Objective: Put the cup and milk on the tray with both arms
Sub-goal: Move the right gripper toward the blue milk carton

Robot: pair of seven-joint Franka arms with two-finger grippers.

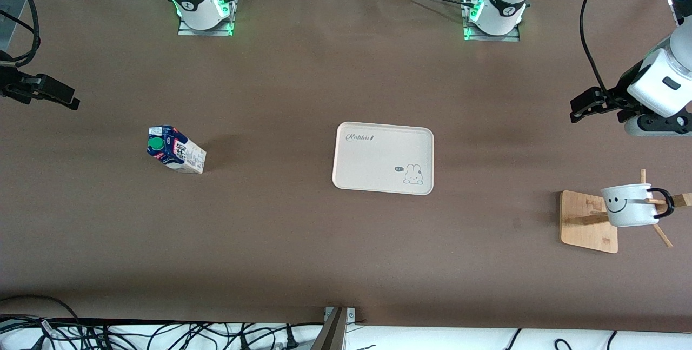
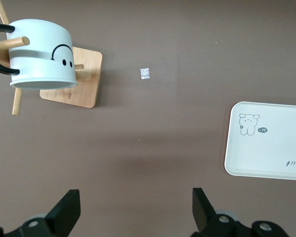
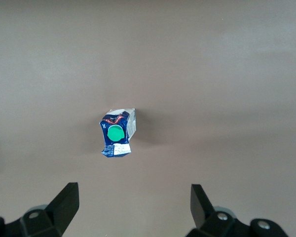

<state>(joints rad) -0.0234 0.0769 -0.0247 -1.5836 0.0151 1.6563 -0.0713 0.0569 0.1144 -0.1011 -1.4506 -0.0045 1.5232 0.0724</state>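
1. the left claw hangs in the air over bare tabletop at the left arm's end, fingers spread wide; it holds nothing and touches nothing. in the left wrist view its two fingertips stand well apart with only tabletop between them.
2. the right claw hangs over bare tabletop at the right arm's end, also spread wide and empty. in the right wrist view its fingertips are far apart, with the milk seen below them, well clear of both.
3. the milk stands on the tabletop toward the right arm's end, green cap up, well apart from the tray.
4. the tray lies flat at the middle of the tabletop with nothing on it.
5. the cup hangs sideways on a peg of the wooden rack toward the left arm's end, its black handle looped over the peg, smiley face showing.
6. the rack's base sits nearer the front camera than the left claw's spot.
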